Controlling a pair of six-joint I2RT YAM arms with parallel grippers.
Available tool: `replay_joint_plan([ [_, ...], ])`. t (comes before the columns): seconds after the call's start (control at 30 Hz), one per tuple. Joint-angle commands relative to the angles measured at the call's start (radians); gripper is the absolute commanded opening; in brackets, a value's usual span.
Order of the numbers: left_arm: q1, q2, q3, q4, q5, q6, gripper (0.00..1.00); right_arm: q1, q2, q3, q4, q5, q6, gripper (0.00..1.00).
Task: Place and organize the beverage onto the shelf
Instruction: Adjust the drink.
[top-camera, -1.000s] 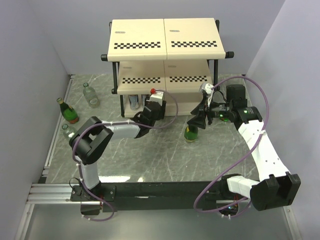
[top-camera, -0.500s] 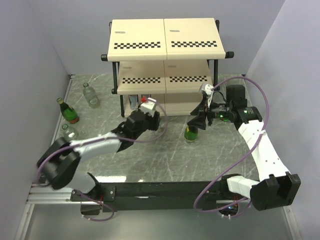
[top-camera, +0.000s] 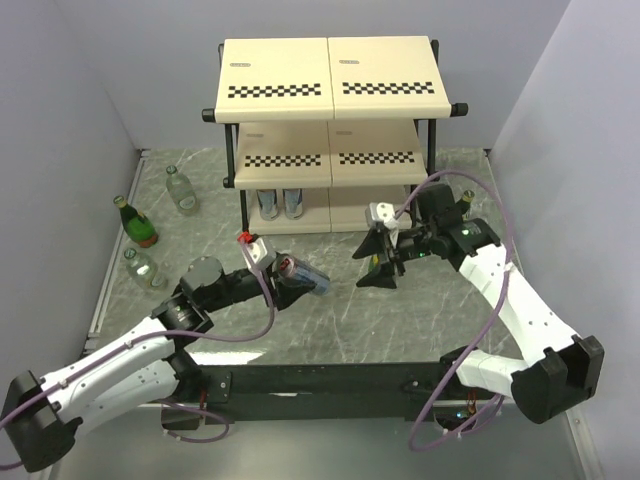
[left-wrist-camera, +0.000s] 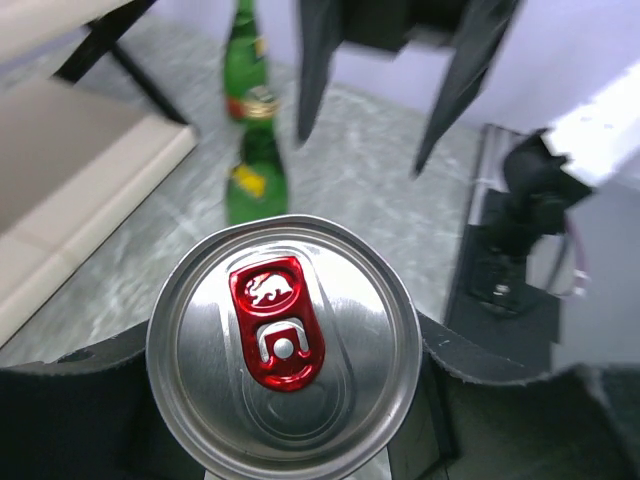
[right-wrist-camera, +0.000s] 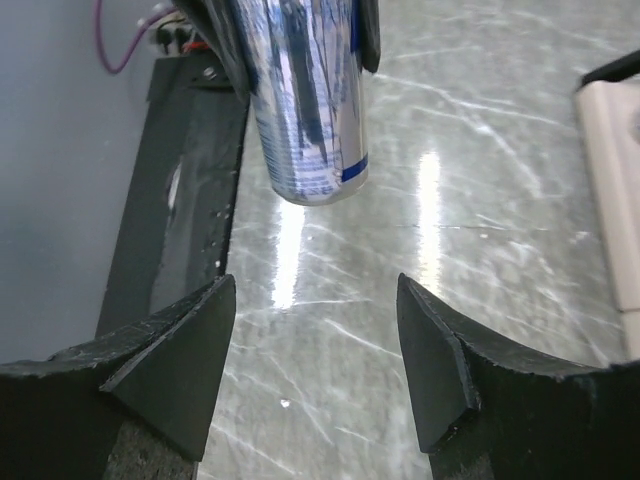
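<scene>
Can (left-wrist-camera: 283, 340) held sideways by left gripper (top-camera: 288, 283), jaws clamped on it; base twd right gripper (right-wrist-camera: 315, 300), jaws open & empty: prob. handoff before shelf (top-camera: 330, 90).

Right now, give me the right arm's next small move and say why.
Probably ease the right gripper forward around the can. Its jaws stand open, aimed at the can's base, while the left gripper holds it sideways, short of the shelf.
</scene>
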Motion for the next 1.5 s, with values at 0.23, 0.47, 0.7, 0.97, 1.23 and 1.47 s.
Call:
replay_joint_plan([
  [0.23, 0.0, 0.043, 0.05, 0.147, 0.186, -0.045, 0.0, 0.127, 0.008, -0.036, 0.12, -0.002, 0.054, 0.73],
  [0.47, 0.0, 0.105, 0.073, 0.232, 0.197, -0.068, 0.0, 0.172, 0.049, -0.048, 0.177, 0.034, 0.117, 0.73],
  [0.7, 0.0, 0.135, 0.095, 0.275, 0.221, -0.091, 0.01, 0.212, 0.082, -0.054, 0.23, 0.094, 0.183, 0.74],
  [0.97, 0.0, 0.135, 0.086, 0.314, 0.186, -0.092, 0.01, 0.227, 0.12, -0.034, 0.209, 0.068, 0.206, 0.71],
  [1.23, 0.0, 0.139, 0.073, 0.387, 0.145, -0.106, 0.01, 0.25, 0.169, 0.009, 0.151, 0.016, 0.192, 0.44],
  [1.47, 0.002, 0.161, 0.052, 0.513, 0.116, -0.152, 0.01, 0.256, 0.167, 0.009, 0.158, -0.032, 0.21, 0.33],
])
